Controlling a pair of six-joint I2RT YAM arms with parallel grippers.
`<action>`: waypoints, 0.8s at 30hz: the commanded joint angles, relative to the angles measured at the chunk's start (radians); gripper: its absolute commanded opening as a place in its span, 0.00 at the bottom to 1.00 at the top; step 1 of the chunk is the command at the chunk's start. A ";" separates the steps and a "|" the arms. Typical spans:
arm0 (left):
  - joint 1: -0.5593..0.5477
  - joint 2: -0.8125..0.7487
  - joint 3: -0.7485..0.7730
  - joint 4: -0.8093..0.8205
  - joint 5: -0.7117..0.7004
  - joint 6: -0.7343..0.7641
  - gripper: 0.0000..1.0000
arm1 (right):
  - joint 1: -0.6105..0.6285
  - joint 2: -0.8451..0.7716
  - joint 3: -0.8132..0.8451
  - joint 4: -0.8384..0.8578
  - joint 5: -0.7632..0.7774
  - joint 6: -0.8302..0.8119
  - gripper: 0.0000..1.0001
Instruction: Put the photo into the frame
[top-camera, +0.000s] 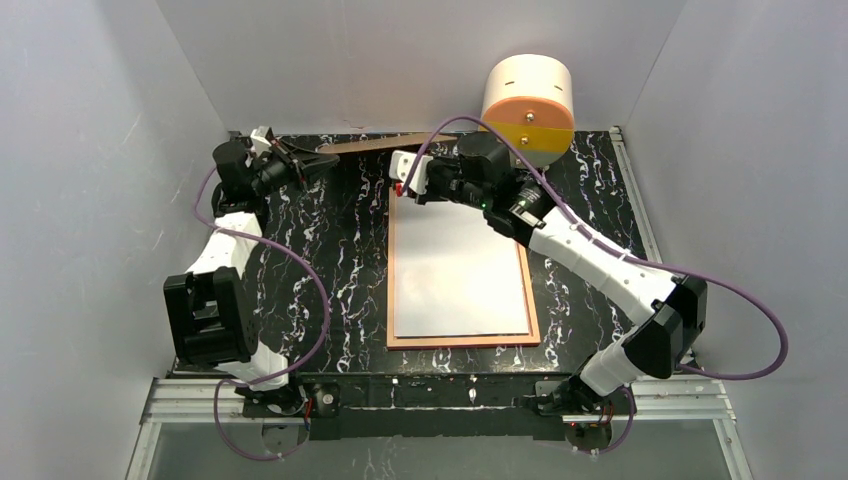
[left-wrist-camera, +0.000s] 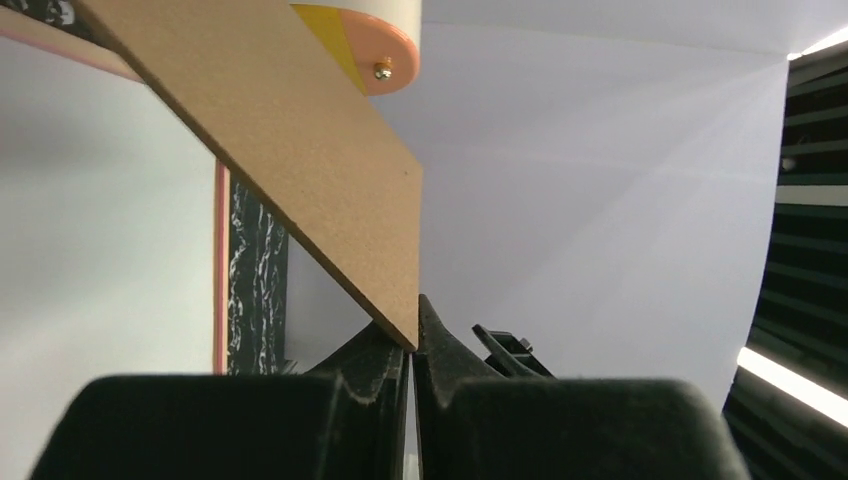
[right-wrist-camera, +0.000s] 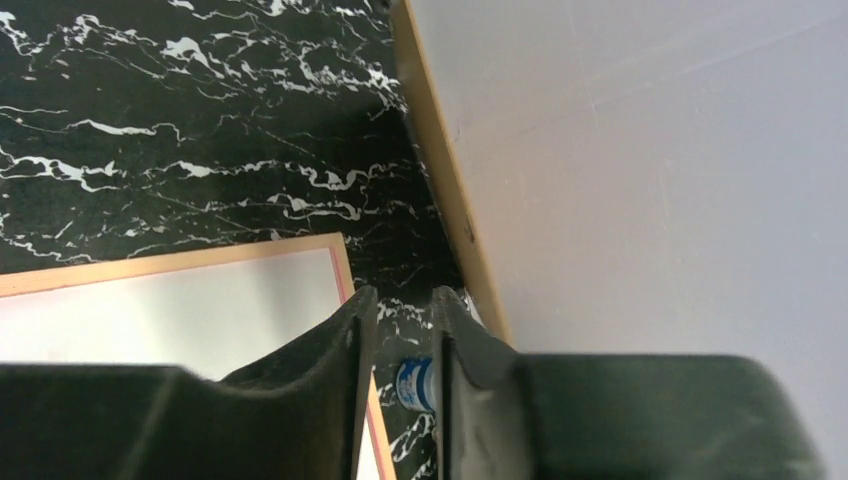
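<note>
Your left gripper (left-wrist-camera: 414, 335), upper left, clamps the backing board (left-wrist-camera: 280, 130); your right gripper (right-wrist-camera: 402, 300), slightly parted and empty, sits at the top corner of the frame (top-camera: 462, 341), centre, with the photo (top-camera: 458, 270) white-side-up inside

The top view looks down over the whole desk (top-camera: 330, 230). Both close wrist views share the frame (right-wrist-camera: 180, 262) rim.
</note>
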 joint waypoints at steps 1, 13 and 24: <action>0.000 -0.007 0.007 -0.124 0.021 0.111 0.00 | 0.001 -0.006 -0.050 0.136 -0.056 0.107 0.46; -0.001 -0.069 0.015 -0.319 -0.005 0.244 0.00 | 0.020 0.191 0.097 0.049 -0.127 0.017 0.75; 0.000 0.005 0.114 -0.670 -0.146 0.580 0.43 | -0.015 0.314 0.131 0.130 0.145 0.672 0.81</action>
